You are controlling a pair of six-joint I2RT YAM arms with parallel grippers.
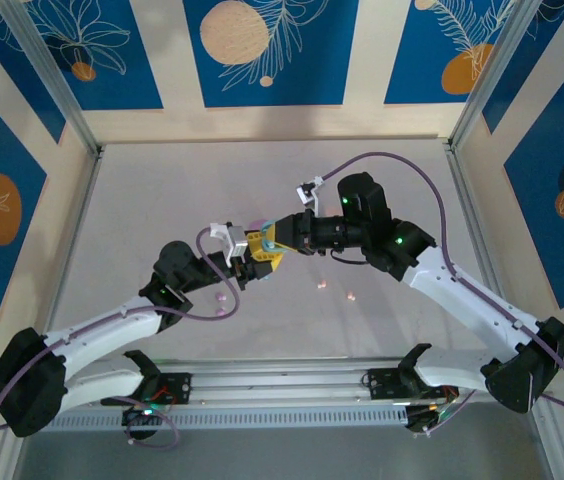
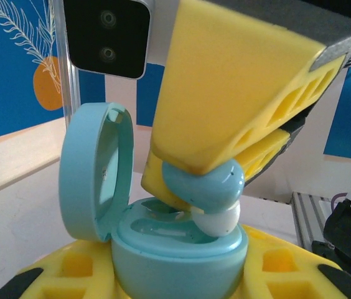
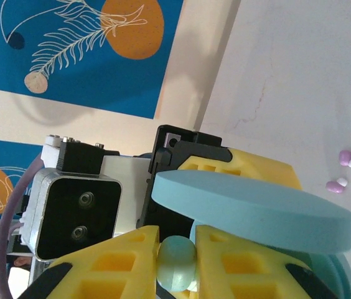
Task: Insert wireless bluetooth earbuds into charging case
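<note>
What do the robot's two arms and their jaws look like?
Both the left arm and right arm have white links with black joints, and a lilac cable loops along each. Green lights glow on the right arm's black housing. The jaws are bright yellow plastic with rectangular cut-outs, and a silver-edged two-lens camera box sits at each wrist.

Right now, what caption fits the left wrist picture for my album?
Right end effector holds a light blue earbud at the mouth of the open blue case.

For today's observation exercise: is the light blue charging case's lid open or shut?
Open: the lid stands hinged up from the light blue case, wells exposed beneath the blue earbud.
</note>
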